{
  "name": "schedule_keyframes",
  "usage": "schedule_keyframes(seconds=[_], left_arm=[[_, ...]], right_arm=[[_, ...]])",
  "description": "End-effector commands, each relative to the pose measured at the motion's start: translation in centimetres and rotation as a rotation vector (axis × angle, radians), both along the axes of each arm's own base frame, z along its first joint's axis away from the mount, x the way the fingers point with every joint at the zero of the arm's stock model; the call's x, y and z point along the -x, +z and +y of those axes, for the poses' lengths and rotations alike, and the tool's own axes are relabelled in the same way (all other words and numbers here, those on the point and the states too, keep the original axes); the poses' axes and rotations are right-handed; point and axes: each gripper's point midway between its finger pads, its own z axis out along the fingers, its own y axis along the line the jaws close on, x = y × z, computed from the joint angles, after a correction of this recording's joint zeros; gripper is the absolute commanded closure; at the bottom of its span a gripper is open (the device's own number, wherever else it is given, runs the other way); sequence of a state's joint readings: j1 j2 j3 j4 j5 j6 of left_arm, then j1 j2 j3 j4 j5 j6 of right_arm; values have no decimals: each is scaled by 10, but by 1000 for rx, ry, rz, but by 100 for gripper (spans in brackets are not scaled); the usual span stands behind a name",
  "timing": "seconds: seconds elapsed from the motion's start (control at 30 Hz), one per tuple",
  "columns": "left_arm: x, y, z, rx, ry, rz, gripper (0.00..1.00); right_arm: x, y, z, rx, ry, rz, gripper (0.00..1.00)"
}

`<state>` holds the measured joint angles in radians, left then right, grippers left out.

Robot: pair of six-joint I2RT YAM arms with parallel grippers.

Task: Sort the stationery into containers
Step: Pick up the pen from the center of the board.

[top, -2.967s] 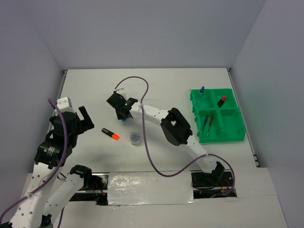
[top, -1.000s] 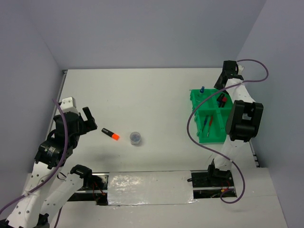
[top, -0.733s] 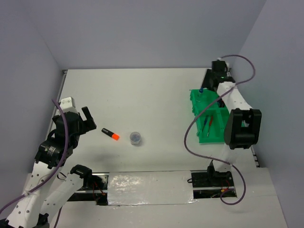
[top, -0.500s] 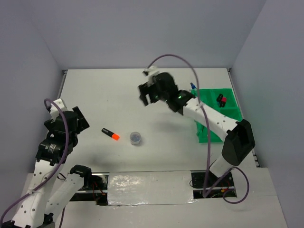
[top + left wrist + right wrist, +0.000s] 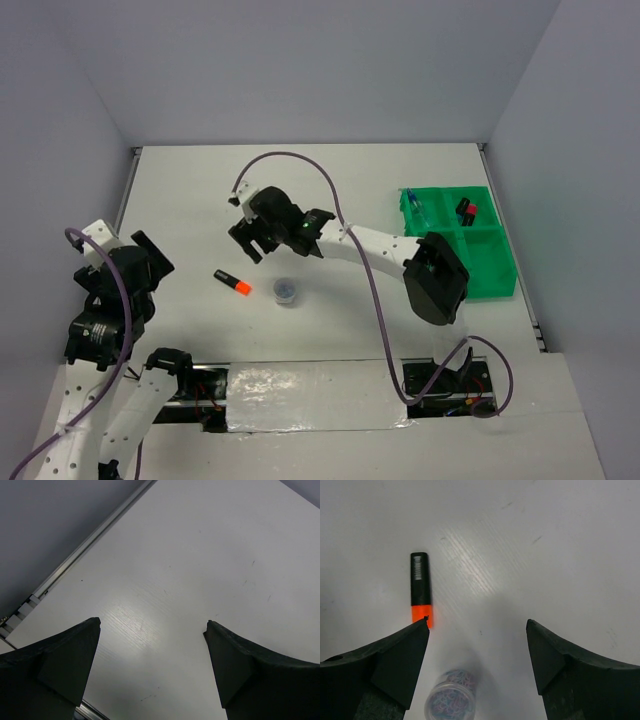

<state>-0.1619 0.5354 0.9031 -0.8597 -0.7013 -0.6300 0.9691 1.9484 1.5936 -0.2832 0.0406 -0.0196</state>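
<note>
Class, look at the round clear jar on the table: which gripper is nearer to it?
Right. The right gripper hovers open just beyond the jar, which shows in its wrist view. The left gripper is far off, near the left edge of the table.

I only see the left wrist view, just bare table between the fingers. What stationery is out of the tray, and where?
Observer: An orange-capped highlighter lies on the table, to the right of your left fingers.
Operator: Anything else loose?
Observer: A round jar stands just right of the highlighter, apart from it.
Operator: Where is the right arm?
Observer: The right fingers hang open near those two, holding nothing.
</note>
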Motion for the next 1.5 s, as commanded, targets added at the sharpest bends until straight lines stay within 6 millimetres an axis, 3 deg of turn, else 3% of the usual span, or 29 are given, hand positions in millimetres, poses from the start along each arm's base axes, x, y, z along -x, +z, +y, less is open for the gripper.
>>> schedule_keyframes(seconds=[0.0,0.13,0.23,0.4,0.67,1.07,1.23,1.37,1.43,1.47], left_arm=[[-2,15,3,-5,12,-50,1],[7,21,8,1,47,-88,1],[10,22,9,3,51,-103,1],[7,22,6,4,25,-102,1],[5,23,3,5,4,-106,1],[1,22,-2,5,-32,-103,1],[1,22,-3,6,-36,-105,1],[0,22,-4,7,-47,-104,1],[-1,21,-5,6,-51,-101,1],[-1,22,-5,6,-52,-100,1]], right_arm=[[33,41,31,-135,193,2,14],[62,11,59,-52,311,28,14],[68,-21,76,7,320,49,15],[71,-51,97,78,302,26,15],[64,-95,97,189,227,-7,17],[59,-123,89,224,226,25,19],[52,-135,77,167,222,193,40],[65,-137,67,179,274,248,51],[68,-136,63,189,280,258,71],[68,-125,63,169,280,246,82]])
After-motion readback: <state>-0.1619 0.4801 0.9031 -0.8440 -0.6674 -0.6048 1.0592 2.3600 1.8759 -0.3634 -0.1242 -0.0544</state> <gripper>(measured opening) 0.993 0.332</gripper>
